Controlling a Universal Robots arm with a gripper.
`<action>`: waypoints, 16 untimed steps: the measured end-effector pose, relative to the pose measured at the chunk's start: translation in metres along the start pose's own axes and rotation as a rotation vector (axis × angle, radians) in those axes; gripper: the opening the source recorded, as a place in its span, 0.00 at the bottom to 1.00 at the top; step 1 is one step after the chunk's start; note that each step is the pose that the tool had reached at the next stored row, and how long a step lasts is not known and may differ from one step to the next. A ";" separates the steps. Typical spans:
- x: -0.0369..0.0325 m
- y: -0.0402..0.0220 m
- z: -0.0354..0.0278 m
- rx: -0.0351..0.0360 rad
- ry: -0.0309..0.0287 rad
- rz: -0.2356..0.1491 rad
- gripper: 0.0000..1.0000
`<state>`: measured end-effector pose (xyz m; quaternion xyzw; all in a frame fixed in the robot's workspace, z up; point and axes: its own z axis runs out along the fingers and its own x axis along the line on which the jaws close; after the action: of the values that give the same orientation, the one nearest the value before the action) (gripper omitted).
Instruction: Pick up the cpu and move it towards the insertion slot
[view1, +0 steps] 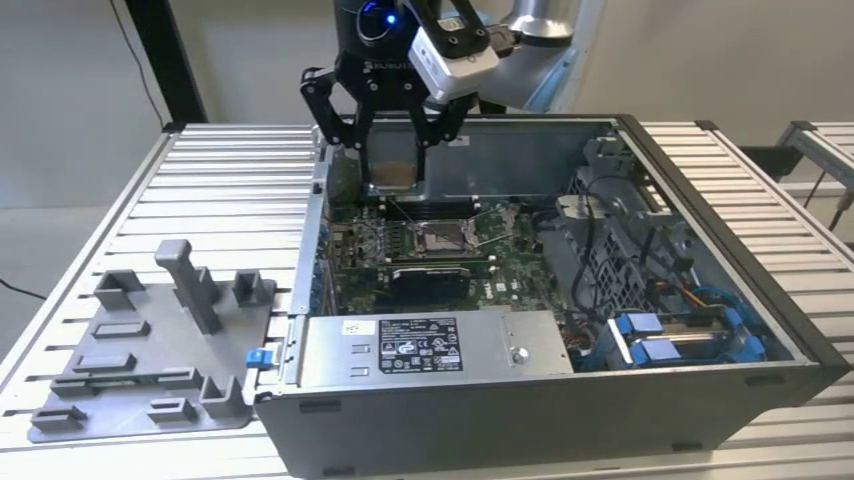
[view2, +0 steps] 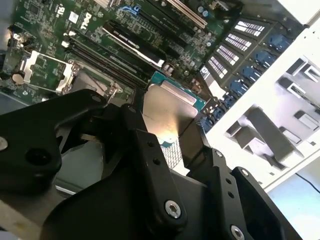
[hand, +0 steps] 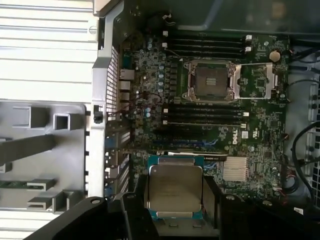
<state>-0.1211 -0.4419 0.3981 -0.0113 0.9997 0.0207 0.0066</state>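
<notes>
Silvery-beige and flat, the cpu (view1: 391, 176) hangs in the air inside the open computer case (view1: 747, 300). The gripper (view1: 394, 168) has its black fingers (view2: 150, 150) clamped on two opposite edges of the chip. In the exterior view the chip is high above the green motherboard (view1: 501, 275), well short of the case's back wall and clear of the board. The insertion slot (view1: 441, 238) lies lower and farther from the camera, with its shiny frame and thin wire levers, and its metal lid is swung open to one side. In the first wrist view the chip's pale face with a green rim is over the expansion slots, and a bank of dark memory slots (hand: 205, 114) runs between it and the socket, so the two are apart. A grey power supply box (view1: 427, 350) with a white label fills the case's near edge. To the exterior view's left of the case, a grey plastic fixture plate (view1: 147, 350) rests on the slatted aluminium table (view1: 227, 190).
</notes>
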 end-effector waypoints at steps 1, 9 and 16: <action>-0.0001 0.0018 0.0000 0.0001 0.0000 0.000 0.00; -0.0036 0.0148 0.0007 0.0000 0.0000 0.000 0.00; -0.0104 0.0260 0.0014 -0.0001 0.0000 0.000 0.00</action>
<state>-0.1112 -0.4157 0.3980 -0.0114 0.9997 0.0207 0.0066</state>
